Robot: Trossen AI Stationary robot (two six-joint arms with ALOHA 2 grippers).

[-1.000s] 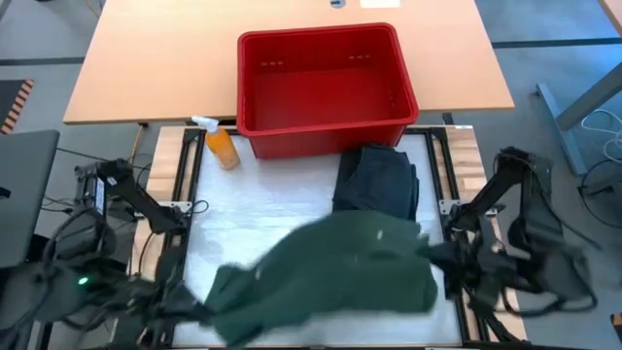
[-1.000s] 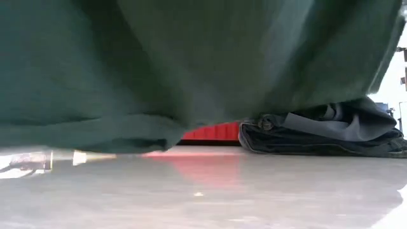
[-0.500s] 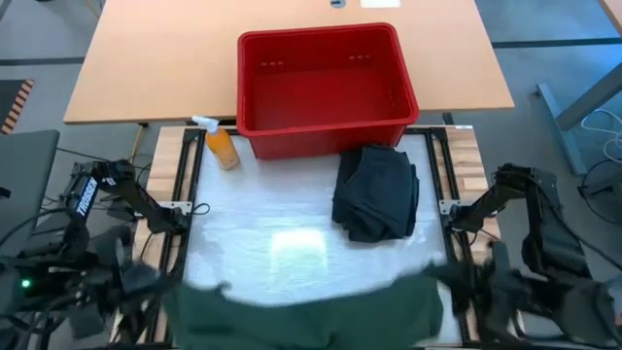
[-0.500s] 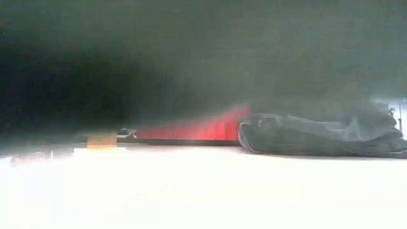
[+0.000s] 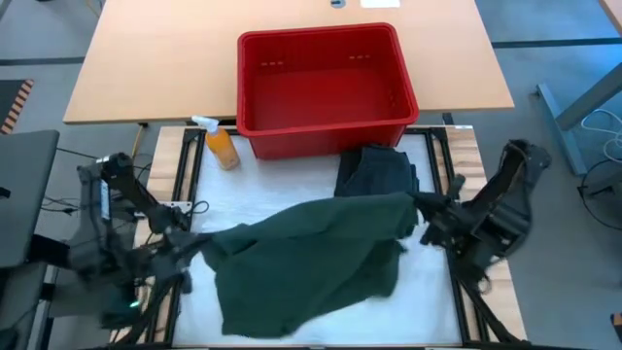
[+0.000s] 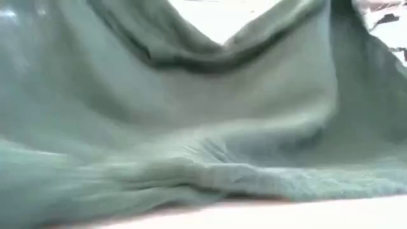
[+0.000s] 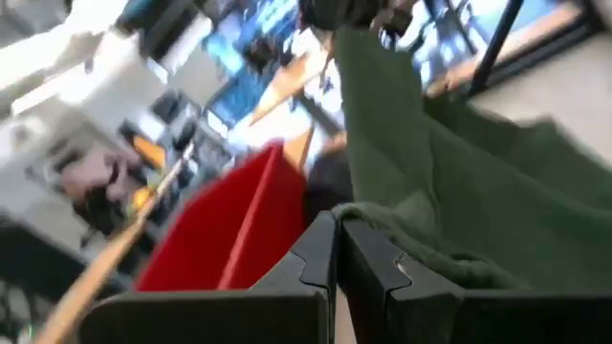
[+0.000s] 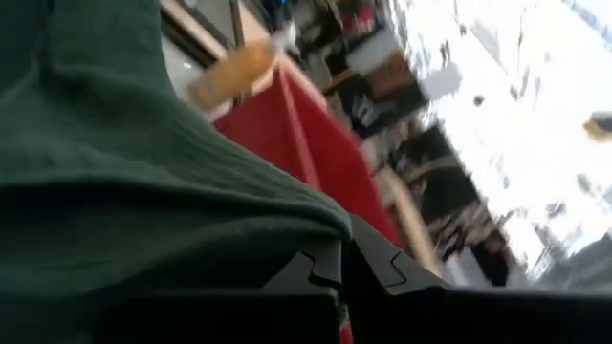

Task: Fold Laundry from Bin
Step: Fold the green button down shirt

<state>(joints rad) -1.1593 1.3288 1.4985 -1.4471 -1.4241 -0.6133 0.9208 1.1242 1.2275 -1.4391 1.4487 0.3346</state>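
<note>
Green cotton-like cloth fills the low view from edge to edge: a dark green soft garment sags in a broad swag right in front of that camera, its lower folds resting on the pale table top. It hangs this way because each arm has it by one edge. In the left wrist view the left gripper has its dark fingers closed tight on a rolled hem, and the right wrist view shows the right gripper likewise pinched shut on a fold of the same cloth. From above, the left gripper sits at the garment's left corner near the table's left rail and the right gripper at its upper right corner, so the cloth is drawn out between them, most likely to spread it flat for folding; its near part is bunched and wrinkled, so I judge the spreading unfinished. Just beyond the right corner lies a dark folded garment, partly overlapped by the green one and touching the front wall of the red rectangular plastic bin, which looks empty. Beside the bin's left front corner stands a small orange spray bottle, clear of the work.
</note>
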